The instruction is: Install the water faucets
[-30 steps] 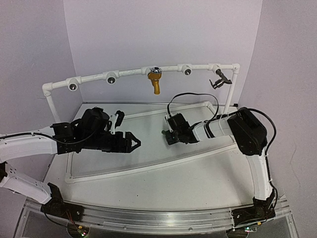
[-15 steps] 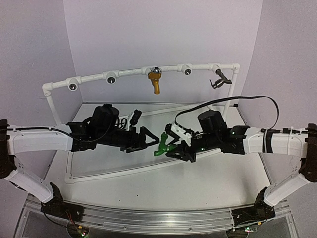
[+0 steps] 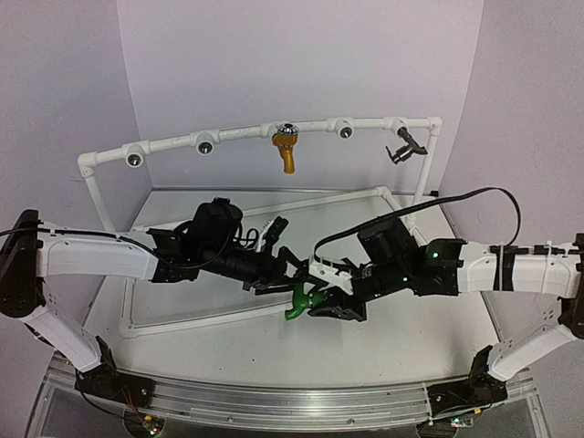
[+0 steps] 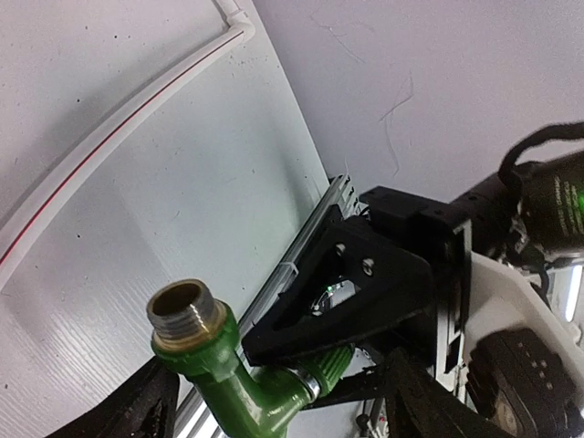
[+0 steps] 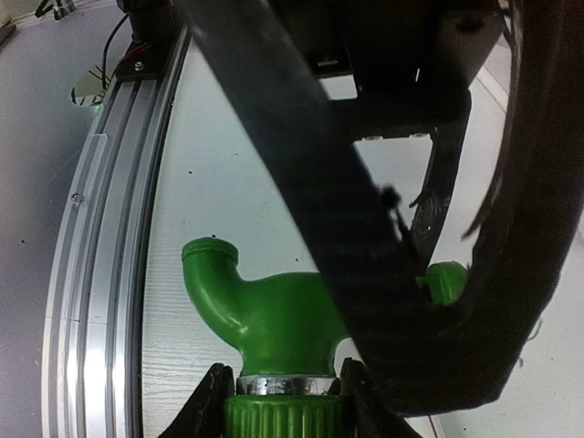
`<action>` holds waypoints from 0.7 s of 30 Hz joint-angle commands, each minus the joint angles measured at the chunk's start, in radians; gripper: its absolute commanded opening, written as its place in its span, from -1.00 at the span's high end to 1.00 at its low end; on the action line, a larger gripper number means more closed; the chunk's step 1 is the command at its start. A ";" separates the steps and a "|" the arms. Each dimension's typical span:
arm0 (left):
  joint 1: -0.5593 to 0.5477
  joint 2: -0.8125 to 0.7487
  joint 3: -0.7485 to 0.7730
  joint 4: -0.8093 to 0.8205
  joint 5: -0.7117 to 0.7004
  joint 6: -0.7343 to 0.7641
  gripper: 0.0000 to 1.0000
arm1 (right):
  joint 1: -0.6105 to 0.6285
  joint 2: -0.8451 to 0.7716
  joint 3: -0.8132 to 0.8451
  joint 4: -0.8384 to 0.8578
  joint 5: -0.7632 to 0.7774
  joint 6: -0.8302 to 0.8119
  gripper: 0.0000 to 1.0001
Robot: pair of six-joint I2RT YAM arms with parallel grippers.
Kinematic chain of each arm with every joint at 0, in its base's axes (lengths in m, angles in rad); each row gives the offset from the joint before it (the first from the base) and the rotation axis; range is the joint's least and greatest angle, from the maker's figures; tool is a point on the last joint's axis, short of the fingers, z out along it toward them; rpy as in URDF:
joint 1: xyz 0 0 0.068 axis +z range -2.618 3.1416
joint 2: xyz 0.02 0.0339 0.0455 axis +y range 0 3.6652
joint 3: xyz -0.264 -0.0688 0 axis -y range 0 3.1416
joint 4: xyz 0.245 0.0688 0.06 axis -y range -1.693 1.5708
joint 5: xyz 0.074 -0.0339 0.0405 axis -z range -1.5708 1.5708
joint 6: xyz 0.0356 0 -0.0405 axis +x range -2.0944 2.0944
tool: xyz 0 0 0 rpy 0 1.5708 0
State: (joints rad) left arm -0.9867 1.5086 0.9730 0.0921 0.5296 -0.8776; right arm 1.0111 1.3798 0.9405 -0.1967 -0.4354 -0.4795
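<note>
The green faucet (image 3: pixel 303 302) is held low over the table's middle by my right gripper (image 3: pixel 327 303), which is shut on its ribbed cap (image 5: pixel 283 422). Its curved spout (image 5: pixel 212 278) points away from the fingers. My left gripper (image 3: pixel 285 271) is open, with its fingers either side of the same faucet. In the left wrist view the faucet's threaded metal end (image 4: pixel 186 310) points up. The mustard-yellow faucet (image 3: pixel 287 150) hangs from the middle of the white pipe frame (image 3: pixel 239 134). The dark faucet (image 3: pixel 405 146) hangs at the frame's right end.
The frame's top rail has round silver-centred sockets at the left (image 3: pixel 135 160), left of centre (image 3: pixel 206 146) and right of centre (image 3: pixel 346 132). A white pipe (image 3: pixel 274 311) runs across the table under both grippers. An aluminium rail (image 3: pixel 274 397) runs along the near edge.
Both arms have reached in from the sides to the table's middle. The right gripper brought the green faucet into view. The left gripper moved right until its open fingers flank the faucet.
</note>
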 commanded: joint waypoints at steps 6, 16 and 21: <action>0.010 0.020 0.024 0.060 -0.067 -0.071 -0.36 | 0.065 -0.055 0.037 0.036 0.065 -0.024 1.00; 0.009 0.045 0.059 0.059 -0.035 -0.055 0.53 | 0.079 -0.035 0.032 0.099 0.210 0.043 1.00; 0.010 -0.005 0.040 0.060 -0.087 -0.006 0.99 | 0.079 -0.039 0.029 0.164 0.361 0.167 0.35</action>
State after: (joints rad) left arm -0.9712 1.5536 0.9873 0.1247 0.4622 -0.9314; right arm 1.0977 1.3632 0.9405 -0.1601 -0.2683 -0.4381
